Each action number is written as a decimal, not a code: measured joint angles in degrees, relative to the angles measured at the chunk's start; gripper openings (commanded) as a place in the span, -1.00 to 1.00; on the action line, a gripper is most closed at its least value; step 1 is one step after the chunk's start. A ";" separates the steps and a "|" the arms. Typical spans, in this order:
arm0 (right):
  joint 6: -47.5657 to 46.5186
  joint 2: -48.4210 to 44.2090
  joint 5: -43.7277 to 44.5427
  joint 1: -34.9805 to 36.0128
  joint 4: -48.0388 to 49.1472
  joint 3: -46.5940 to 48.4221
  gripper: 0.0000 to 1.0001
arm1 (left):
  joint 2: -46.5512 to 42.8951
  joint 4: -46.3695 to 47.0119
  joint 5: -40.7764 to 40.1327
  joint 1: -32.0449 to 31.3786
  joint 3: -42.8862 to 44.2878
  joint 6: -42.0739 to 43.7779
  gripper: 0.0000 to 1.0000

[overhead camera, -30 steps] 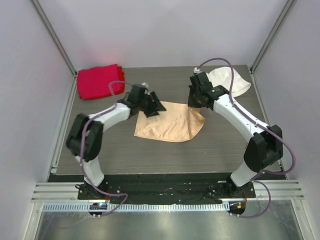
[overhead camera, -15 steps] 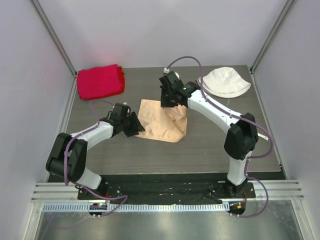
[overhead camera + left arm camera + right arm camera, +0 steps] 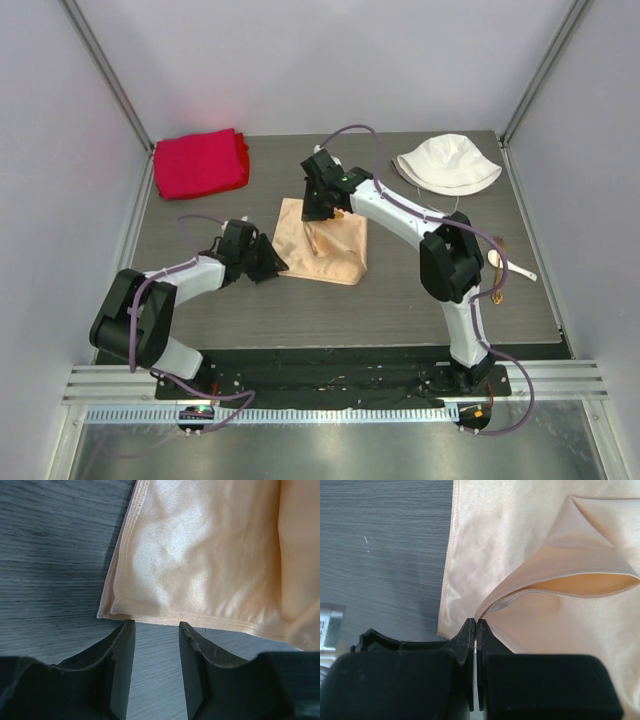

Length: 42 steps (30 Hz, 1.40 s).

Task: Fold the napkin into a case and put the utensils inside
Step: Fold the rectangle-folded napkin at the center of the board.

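The peach satin napkin [image 3: 335, 250] lies mid-table, its right part folded over to the left. My right gripper [image 3: 318, 207] is over its far left part, shut on a lifted edge of the napkin [image 3: 555, 570], which arcs up from the flat layer to the fingertips [image 3: 476, 622]. My left gripper [image 3: 273, 263] is low by the napkin's near left corner. In the left wrist view it stands open [image 3: 156, 625], nothing between the fingers, tips just short of the napkin's hem [image 3: 200, 555]. The utensils [image 3: 518, 268] lie far right, beside the right arm.
A white bucket hat [image 3: 447, 163] sits at the back right and a thick red cloth [image 3: 200, 163] at the back left. The right arm stretches across the table from its base to the napkin. Dark wood tabletop [image 3: 400, 300] lies in front of the napkin.
My right gripper has carried the napkin's right side leftward, folding it over. My left gripper has drawn back toward the near left corner and its jaws have narrowed.
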 measured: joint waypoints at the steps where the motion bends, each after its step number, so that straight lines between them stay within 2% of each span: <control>1: 0.57 0.74 -0.13 0.15 0.31 0.66 -0.98 | -0.13 0.55 0.00 0.00 -0.35 -0.15 -0.13; 6: 3.34 2.99 -0.11 1.05 2.03 2.91 -0.98 | -0.52 2.14 -0.02 -0.02 -1.36 -1.14 -0.14; 9: 4.83 5.14 -0.72 1.29 3.32 5.31 -0.89 | -1.95 1.60 -0.57 0.00 -1.99 -1.25 -0.12; 13: 5.35 8.92 -3.08 1.53 4.74 8.39 -0.98 | -9.97 -2.82 -2.95 0.00 -2.80 -1.33 -0.10; 17: 5.29 11.39 -4.85 1.55 4.85 8.96 -0.98 | -20.55 -6.82 -5.60 0.50 -2.32 -1.09 -0.08; 23: 5.40 13.73 -6.78 1.68 5.11 10.69 -0.97 | -24.70 -13.14 -7.34 1.90 2.16 -0.02 -0.08; 26: 5.62 13.97 -7.45 1.84 5.11 10.80 -0.45 | -25.38 -14.97 -7.54 2.34 3.02 0.48 -0.08; 27: 5.73 14.10 -7.65 1.92 5.14 10.97 -0.16 | -25.40 -15.39 -7.52 2.47 3.10 0.55 -0.08; 30: 4.74 14.80 -8.24 1.99 4.66 12.17 0.19 | -24.74 -16.37 -7.15 3.10 3.45 0.66 -0.09; 33: 1.88 14.95 -8.13 1.70 2.54 13.66 0.34 | -22.38 -16.44 -5.53 4.09 4.98 0.63 -0.15; 35: -0.52 13.70 -7.56 1.36 0.90 13.40 0.37 | -19.34 -16.33 -4.04 4.57 7.34 0.66 -0.17; 38: -3.80 6.40 -7.13 -0.44 0.02 4.76 0.35 | -13.88 -15.21 -1.27 4.79 11.65 0.72 -0.31; 41: -5.84 -4.85 -7.34 -3.06 0.74 -7.80 0.11 | -5.64 -13.77 2.16 4.11 17.62 0.81 -0.37; 42: -6.27 -8.72 -7.41 -3.89 1.20 -12.09 -0.09 | -2.49 -13.22 2.86 3.52 19.80 0.90 -0.38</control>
